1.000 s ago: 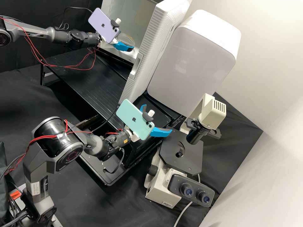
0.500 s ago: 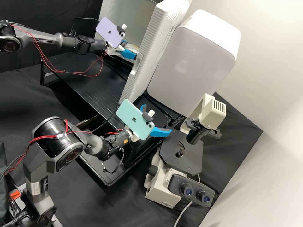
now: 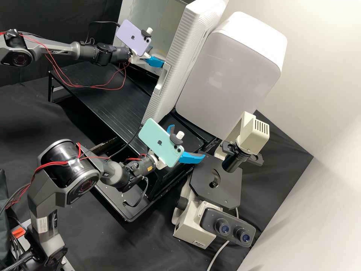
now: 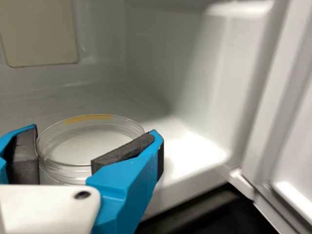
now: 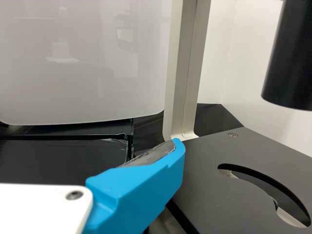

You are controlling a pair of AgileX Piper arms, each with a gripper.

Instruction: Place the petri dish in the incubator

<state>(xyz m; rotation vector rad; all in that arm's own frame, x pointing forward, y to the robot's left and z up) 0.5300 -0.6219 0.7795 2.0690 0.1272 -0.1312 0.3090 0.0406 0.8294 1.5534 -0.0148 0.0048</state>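
A clear round petri dish [image 4: 87, 131] with a pale bottom sits between the blue fingers of my left gripper [image 4: 87, 146], which is shut on it. The dish is just above the white floor [image 4: 195, 151] of the open incubator, near its front lip. In the high view my left gripper [image 3: 156, 62] is at the mouth of the incubator [image 3: 150, 22], beside its open ribbed door [image 3: 180, 64]. My right gripper [image 3: 188, 145] hangs open and holds nothing, low by the microscope stage [image 5: 234, 165]; one of its blue fingers [image 5: 146, 180] shows in its wrist view.
A white microscope [image 3: 214, 210] with a black stage [image 3: 216, 180] stands at the front right. A black slatted platform [image 3: 105, 98] runs under the incubator. A large white housing [image 3: 229, 71] stands right of the door.
My left arm has carried the petri dish forward and slightly down, deeper into the incubator opening. The right arm has not moved.
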